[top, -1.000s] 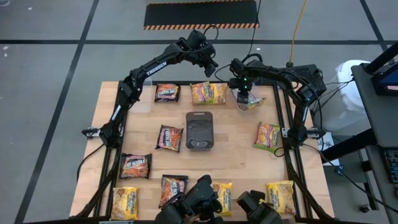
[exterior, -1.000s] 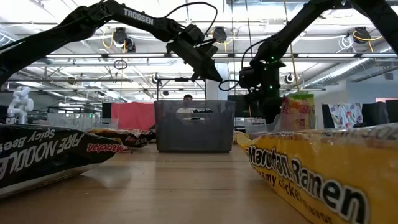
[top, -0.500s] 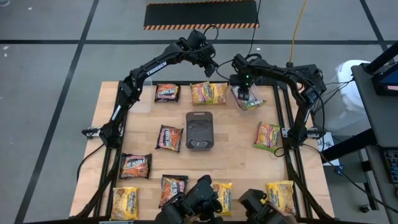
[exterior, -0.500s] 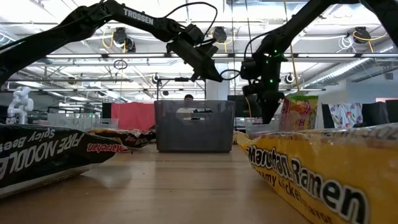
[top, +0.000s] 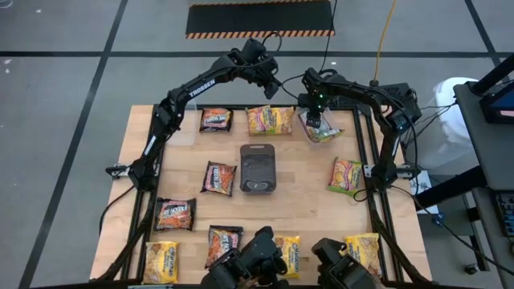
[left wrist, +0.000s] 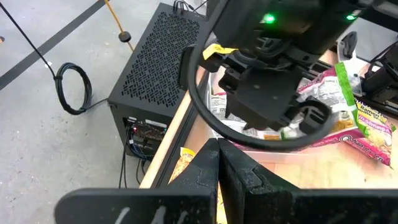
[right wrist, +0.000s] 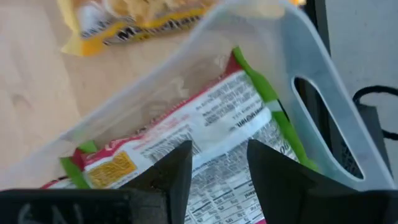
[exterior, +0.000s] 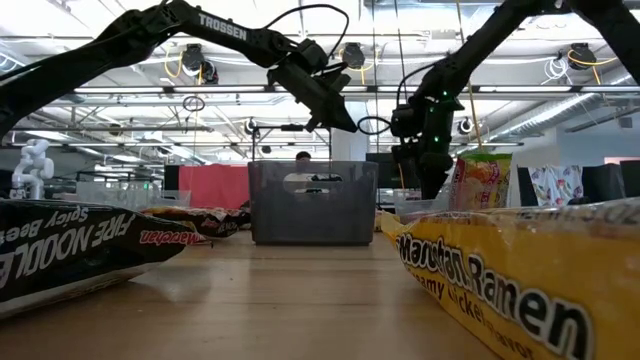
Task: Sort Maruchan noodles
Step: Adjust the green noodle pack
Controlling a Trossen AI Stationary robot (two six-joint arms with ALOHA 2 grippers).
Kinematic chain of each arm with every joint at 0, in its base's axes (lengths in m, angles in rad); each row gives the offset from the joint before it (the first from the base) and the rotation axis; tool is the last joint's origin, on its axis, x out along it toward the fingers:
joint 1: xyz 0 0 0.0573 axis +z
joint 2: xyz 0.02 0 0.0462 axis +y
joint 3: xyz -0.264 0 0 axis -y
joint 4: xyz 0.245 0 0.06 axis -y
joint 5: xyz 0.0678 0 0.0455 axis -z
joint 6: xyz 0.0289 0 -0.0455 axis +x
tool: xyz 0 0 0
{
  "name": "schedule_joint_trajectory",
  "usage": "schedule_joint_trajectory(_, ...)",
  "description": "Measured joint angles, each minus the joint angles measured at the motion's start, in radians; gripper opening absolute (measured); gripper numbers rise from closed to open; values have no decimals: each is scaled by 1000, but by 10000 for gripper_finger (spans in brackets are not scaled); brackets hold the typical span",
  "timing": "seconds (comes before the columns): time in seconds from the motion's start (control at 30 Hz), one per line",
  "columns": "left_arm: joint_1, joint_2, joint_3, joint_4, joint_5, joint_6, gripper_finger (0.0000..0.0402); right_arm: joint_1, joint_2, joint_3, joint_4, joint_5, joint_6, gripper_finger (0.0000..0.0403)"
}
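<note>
One green-edged packet (right wrist: 205,134) now lies in clear tub (top: 321,128) at far right of counter (top: 185,160). Right pincer (top: 315,122) has lifted a little, part open, holding nothing (drop looks done). Left pincer (top: 274,86) waits shut, empty, above far edge. Other packets (top: 218,177) not yet sorted.

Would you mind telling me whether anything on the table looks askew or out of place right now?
One green-edged packet sits tilted in the clear tub at the far right corner, leaning against its wall rather than lying flat, below the open right gripper. The other packets lie flat around the grey tray. Nothing looks spilled or torn.
</note>
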Motion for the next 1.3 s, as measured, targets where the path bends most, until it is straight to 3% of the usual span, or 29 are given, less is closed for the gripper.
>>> schedule_joint_trajectory(0.23, 0, 0, 0, 1, 0, -3, 6, -20, 11, 0, 14, -71, 23, 151)
schedule_joint_trajectory(0.5, -1, 0, 0, 1, 0, -8, 6, -35, 10, -54, 74, -72, 94, 151)
schedule_joint_trajectory(0.7, -1, 0, 0, 1, 1, -10, 6, -29, 8, -66, 65, 28, 107, 151)
schedule_joint_trajectory(0.97, -2, 0, 0, 1, 1, -21, 5, -40, 9, -68, 66, 23, 128, 149)
schedule_joint_trajectory(1.1, -2, 0, 0, 1, 0, -22, 6, -40, 9, -68, 84, 25, 107, 123)
schedule_joint_trajectory(1.3, -2, 0, 0, 1, 1, -22, 6, -41, 11, -69, 121, 29, 96, 43)
